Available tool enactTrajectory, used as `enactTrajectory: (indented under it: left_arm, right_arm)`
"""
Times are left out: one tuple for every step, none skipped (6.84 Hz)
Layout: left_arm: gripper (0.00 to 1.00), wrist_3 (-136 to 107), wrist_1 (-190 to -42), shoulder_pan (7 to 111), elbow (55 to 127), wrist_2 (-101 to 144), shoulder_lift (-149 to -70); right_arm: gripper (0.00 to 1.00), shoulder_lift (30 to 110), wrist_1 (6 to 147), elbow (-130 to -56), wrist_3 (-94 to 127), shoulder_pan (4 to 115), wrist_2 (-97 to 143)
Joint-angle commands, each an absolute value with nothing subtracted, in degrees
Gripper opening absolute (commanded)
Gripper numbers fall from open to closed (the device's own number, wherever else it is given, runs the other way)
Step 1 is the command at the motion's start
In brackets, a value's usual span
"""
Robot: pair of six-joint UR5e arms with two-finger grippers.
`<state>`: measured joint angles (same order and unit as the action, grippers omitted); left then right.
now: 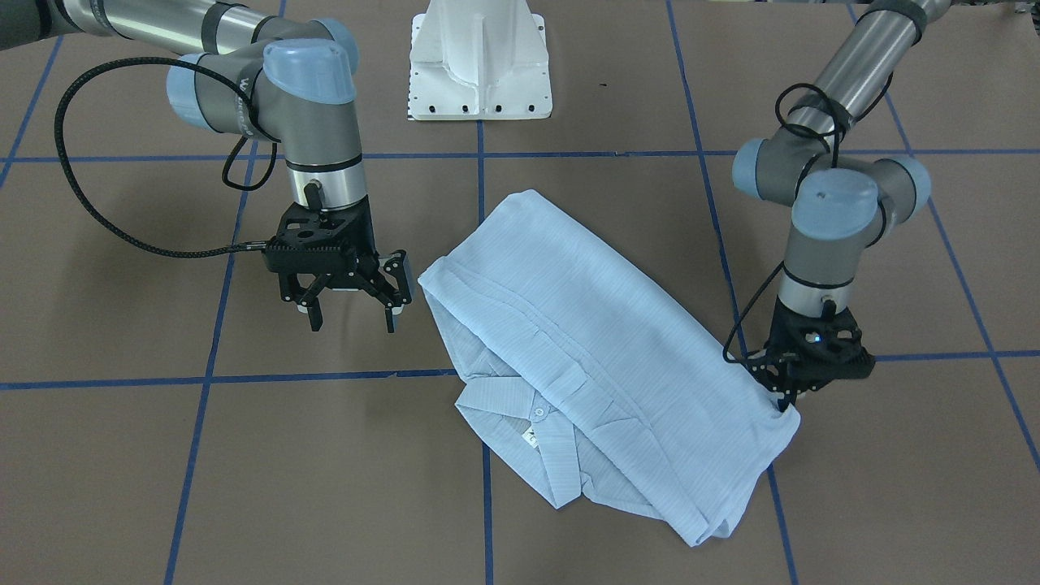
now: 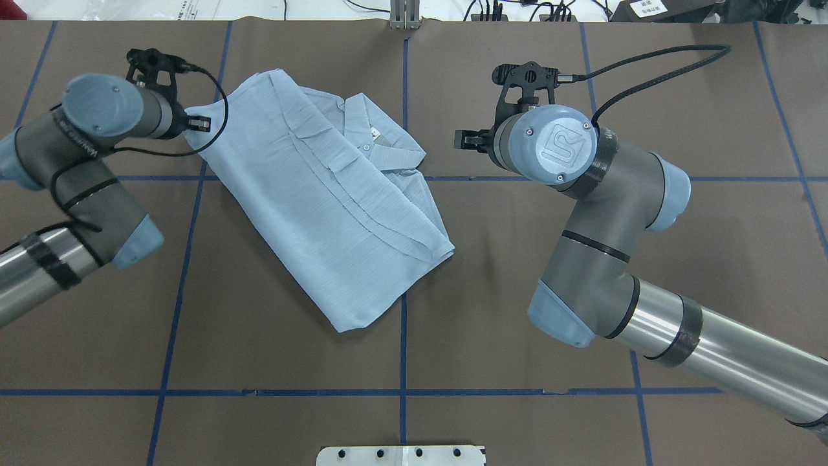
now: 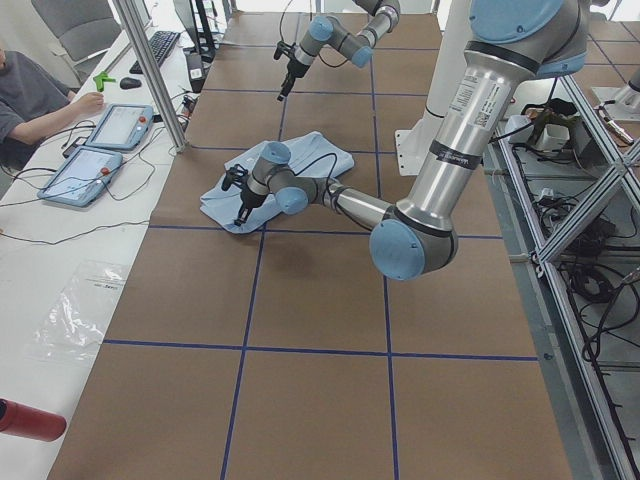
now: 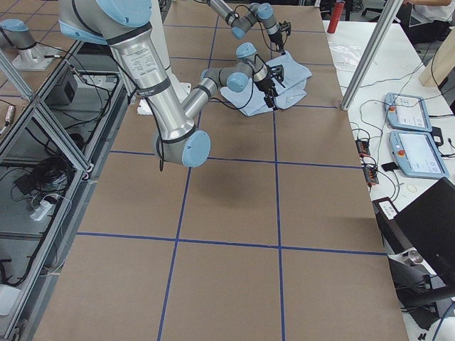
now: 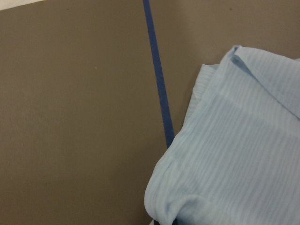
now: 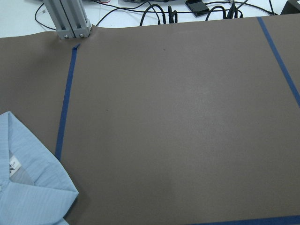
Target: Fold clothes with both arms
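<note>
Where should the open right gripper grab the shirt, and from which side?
Probably the folded corner of the shirt nearest the right gripper, approached low from that gripper's side. It juts toward it and lies flat, so a finger must slide under. The left gripper is at the opposite corner.

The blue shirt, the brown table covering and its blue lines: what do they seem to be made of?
Shirt: thin woven cloth, perhaps cotton or a blend. It looks matte, finely striped and crinkled, and folds softly.
Table covering: looks like matte brown paper or card, with small ragged nicks along a seam.
Blue lines: flat, narrow strips with uneven joins, probably adhesive tape.
</note>
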<state>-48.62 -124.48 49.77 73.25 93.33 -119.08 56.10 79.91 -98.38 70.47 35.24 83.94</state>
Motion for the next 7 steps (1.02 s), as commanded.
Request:
enactTrajectory:
  left_arm:
    - [0.00,-48.43,-131.46,52.64,53.96,92.38,-132.91]
    - [0.00,-48.51,-131.57,52.73,50.40,92.72,-137.24]
    - [0.22,-48.34,-132.09,53.43,50.36,93.07,-137.02]
    - [0.99,-45.56,-134.88,53.70,52.45,93.25,-134.15]
    - [1.00,-44.66,-136.04,54.48,58.21,98.65,-129.86]
    - [1.00,-44.39,-136.05,55.19,64.80,104.53,-125.03]
    - [1.00,-44.38,-135.62,55.28,72.95,104.94,-119.33]
  right_arm:
    - [1.00,55.99,79.98,-99.14,70.49,35.07,84.11]
    - [1.00,55.99,79.98,-99.31,70.49,34.98,84.11]
    - [1.00,55.73,80.07,-99.14,70.49,34.89,84.11]
    - [1.00,53.90,80.07,-97.23,71.18,34.81,84.11]
    - [1.00,48.48,80.07,-90.86,75.19,34.54,84.11]
    - [1.00,42.34,78.24,-82.35,78.80,34.37,84.11]
    - [1.00,39.58,69.09,-72.26,82.84,33.93,84.02]
